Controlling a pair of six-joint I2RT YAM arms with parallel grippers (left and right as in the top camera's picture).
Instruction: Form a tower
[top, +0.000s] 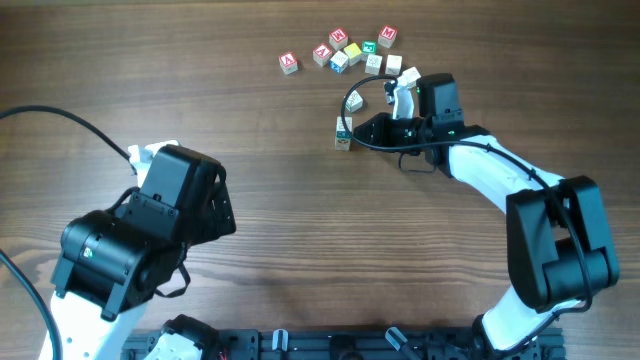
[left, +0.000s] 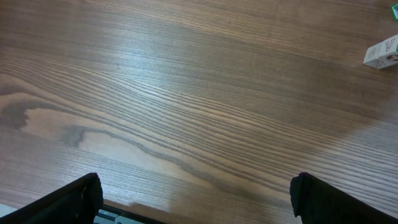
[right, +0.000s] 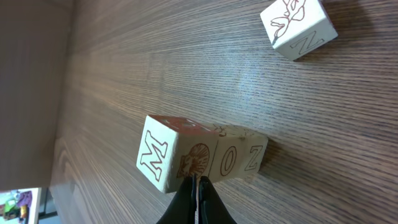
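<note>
The tower is three pale letter cubes stacked one on the other. In the right wrist view it appears sideways, showing an M, a shell picture, an O and a Z. From overhead the tower stands left of the right arm. My right gripper is shut with nothing between its fingers. Its tips sit right at the shell face, near the joint between two of the cubes. From overhead my right gripper reaches in from the right. My left gripper is open over bare wood, far from the cubes.
Several loose letter cubes lie in a cluster at the back of the table. One loose cube lies close beyond the tower. A pale green-marked block shows at the far right of the left wrist view. The left arm fills the front left.
</note>
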